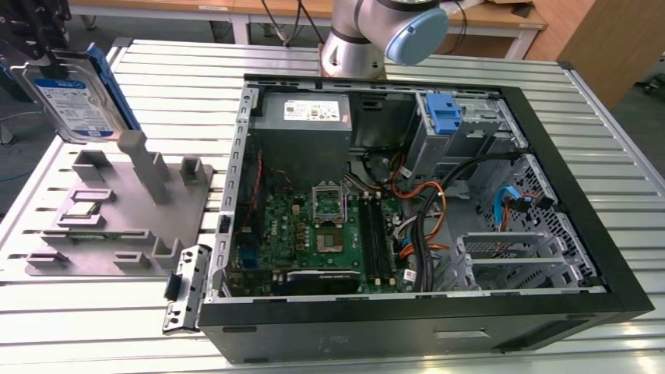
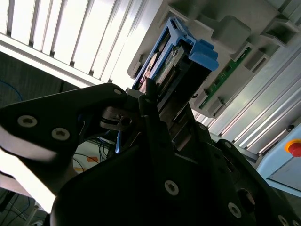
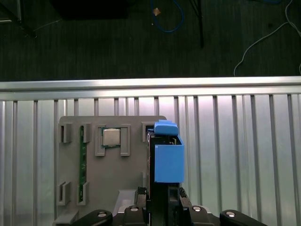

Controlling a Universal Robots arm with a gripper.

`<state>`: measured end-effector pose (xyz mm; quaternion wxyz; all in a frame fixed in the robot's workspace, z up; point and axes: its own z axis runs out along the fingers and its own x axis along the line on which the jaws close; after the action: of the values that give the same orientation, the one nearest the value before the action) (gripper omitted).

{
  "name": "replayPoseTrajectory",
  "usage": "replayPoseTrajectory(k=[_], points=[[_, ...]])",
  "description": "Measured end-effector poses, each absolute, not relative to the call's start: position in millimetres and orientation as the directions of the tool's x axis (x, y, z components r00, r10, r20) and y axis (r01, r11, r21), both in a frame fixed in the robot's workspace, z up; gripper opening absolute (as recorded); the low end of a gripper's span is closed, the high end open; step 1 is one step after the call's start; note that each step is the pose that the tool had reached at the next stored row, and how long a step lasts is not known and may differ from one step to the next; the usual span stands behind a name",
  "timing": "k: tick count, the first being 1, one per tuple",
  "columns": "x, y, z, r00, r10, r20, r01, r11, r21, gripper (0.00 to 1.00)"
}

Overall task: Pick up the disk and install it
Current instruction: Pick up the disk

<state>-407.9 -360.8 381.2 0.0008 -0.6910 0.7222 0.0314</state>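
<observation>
Here the gripper [image 1: 43, 54] is clamped on the disk [image 1: 73, 97], which hangs upright and slightly tilted at the exterior view's far left, label side facing the camera and one blue rail running up its edge. It is held above the grey fixture plate [image 1: 114, 210] and well apart from the open computer case [image 1: 613, 257]. In the first wrist view the gripper [image 3: 162, 200] has its jaws closed from either side on the disk [image 3: 168, 162], seen edge-on with its blue rail and tab toward the camera, over one edge of the fixture plate [image 3: 113, 197]. A processor chip [image 3: 111, 137] sits in a recess of that plate and a green memory stick [image 3: 83, 165] stands in a slot beside it. The second wrist view shows the black gripper [image 2: 150, 101] pinching the disk [image 2: 183, 61] near its end, the fixture plate behind it. In the exterior view the case lies on its side on the slatted aluminium desk [image 1: 187, 78], its motherboard [image 1: 311, 234] exposed, a grey power supply [image 1: 307, 113] with a white sticker at the far wall, a blue latch [image 1: 444, 113] beside that, and a perforated metal bay [image 1: 509, 257] toward the exterior view's right. The robot arm [image 1: 385, 31] rises behind the case.
</observation>
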Motion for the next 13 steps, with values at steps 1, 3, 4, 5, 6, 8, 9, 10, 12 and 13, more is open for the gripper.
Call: replayPoseTrajectory(k=[1,3,4,5,6,8,9,10,12,13], points=[[-407.9,-360.7,381.2,-0.045,-0.998,-0.045,-0.998,0.043,0.044,0.35],[-407.9,-360.8,381.5,-0.045,-0.998,-0.045,-0.998,0.043,0.044,0.35],[-407.9,-360.8,381.9,-0.045,-0.998,-0.044,-0.998,0.043,0.045,0.35],[-407.9,-360.8,382.3,-0.045,-0.998,-0.044,-0.998,0.043,0.045,0.35],[-407.9,-360.7,382.8,-0.045,-0.998,-0.045,-0.998,0.043,0.044,0.35],[-407.9,-360.8,383.8,-0.045,-0.998,-0.045,-0.998,0.043,0.044,0.35],[-407.9,-360.8,384.3,-0.045,-0.998,-0.045,-0.998,0.043,0.044,0.35],[-407.9,-360.8,384.4,-0.045,-0.998,-0.045,-0.998,0.043,0.044,0.35],[-407.8,-360.7,384.4,-0.045,-0.998,-0.045,-0.998,0.043,0.044,0.35],[-407.9,-360.8,385.0,-0.045,-0.998,-0.045,-0.998,0.043,0.044,0.35]])
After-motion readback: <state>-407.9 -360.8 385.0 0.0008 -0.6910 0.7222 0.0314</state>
